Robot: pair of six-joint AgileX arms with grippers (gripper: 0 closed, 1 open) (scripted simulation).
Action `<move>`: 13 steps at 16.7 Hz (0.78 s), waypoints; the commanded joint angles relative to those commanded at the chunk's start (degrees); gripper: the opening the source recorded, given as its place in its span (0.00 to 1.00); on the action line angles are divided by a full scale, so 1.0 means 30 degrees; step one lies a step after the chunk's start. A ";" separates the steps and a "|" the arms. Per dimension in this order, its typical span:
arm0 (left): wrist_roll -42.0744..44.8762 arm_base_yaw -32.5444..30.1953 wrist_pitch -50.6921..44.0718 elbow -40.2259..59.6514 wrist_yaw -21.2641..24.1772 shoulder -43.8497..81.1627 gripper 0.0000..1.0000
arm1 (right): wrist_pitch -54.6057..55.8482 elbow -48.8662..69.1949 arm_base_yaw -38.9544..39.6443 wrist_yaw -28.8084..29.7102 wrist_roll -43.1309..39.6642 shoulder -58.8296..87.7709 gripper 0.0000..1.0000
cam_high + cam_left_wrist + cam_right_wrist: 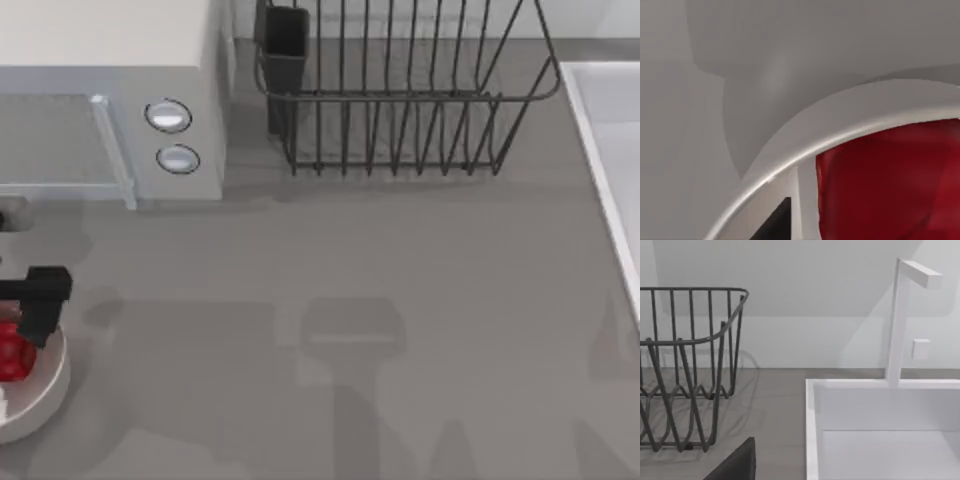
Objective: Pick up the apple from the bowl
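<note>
- Top view: at the table's left edge stands the round, shallow off-white bowl, cut off by the frame, and inside it lies the small glossy bright-red apple, partly covered from above.
- The left gripper, a black blocky part on an arm reaching in from the left, hangs right over the apple and the bowl's inner rim; whether its fingers are spread or pressed together cannot be told here.
- At the back left sits a pale grey boxy microwave oven with a vertical door handle and two round silver knobs; no writing on it can be read.
- At the back centre stands a dark wire dish rack with a dark rectangular cutlery cup hung at its left corner; nothing can be seen lying between its wires.
- A white sink basin runs along the right edge.
- Left wrist view: the bowl's thick pale rim curves across the grey table, and the red apple sits large and close inside it, with a dark wedge beside it.
- Right wrist view: the wire rack stands beside the white sink, whose basin holds nothing visible, under a square white tap; a dark part shows at the lower edge.
</note>
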 joint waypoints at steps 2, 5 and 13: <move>0.0030 0.0035 0.2261 -0.1053 0.0002 0.0907 1.00 | 0.0000 0.0000 0.0000 0.0000 0.0000 0.0000 1.00; 0.0070 0.0081 0.4801 -0.2446 0.0004 0.2101 1.00 | 0.0000 0.0000 0.0000 0.0000 0.0000 0.0000 1.00; 0.0087 0.0100 0.5532 -0.2940 0.0005 0.2585 0.85 | 0.0000 0.0000 0.0000 0.0000 0.0000 0.0000 1.00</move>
